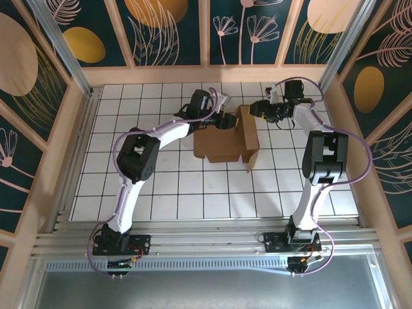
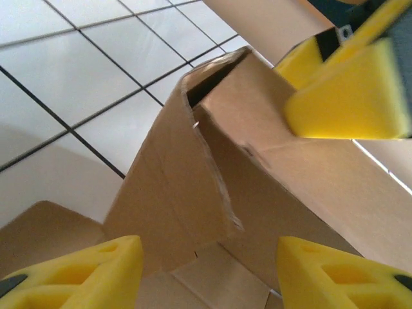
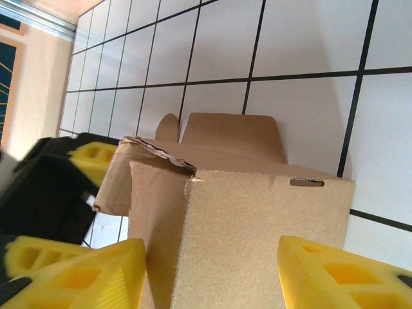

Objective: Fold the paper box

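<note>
White tiled table (image 1: 161, 193): left pincer (image 1: 225, 121) spread over the paper box (image 1: 222, 147); right pincer (image 1: 259, 109) is opening around its wall.

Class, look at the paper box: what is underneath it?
The paper box rests on the white tiled table. The tiles directly beneath are covered by cardboard, so anything there cannot be seen.

Lab cell: tiled table (image 1: 161, 193), muralled walls (image 1: 161, 26)
</note>
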